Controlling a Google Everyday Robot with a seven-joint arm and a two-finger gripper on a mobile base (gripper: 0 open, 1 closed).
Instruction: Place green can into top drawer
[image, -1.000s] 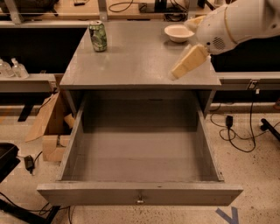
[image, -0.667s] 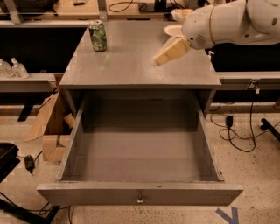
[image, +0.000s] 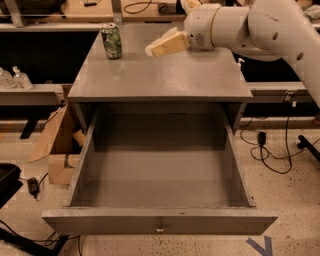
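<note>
Presently, green can (image: 111, 41): upright on grey cabinet top (image: 160, 77), upper left of frame.
Gripper (image: 156, 48): over cabinet top, upper centre, right of can, apart from it; opening cannot be told.
Top drawer (image: 160, 221): pulled open, lower frame.

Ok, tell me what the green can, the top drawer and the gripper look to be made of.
The green can: likely thin metal; glossy printed wall, silvery top. The top drawer: looks like grey-painted wood, matte, flat boards; its knob glints, probably metal. The gripper, over the cabinet top right of the can, not touching it: matte tan, perhaps plastic or rubber; unclear.
</note>
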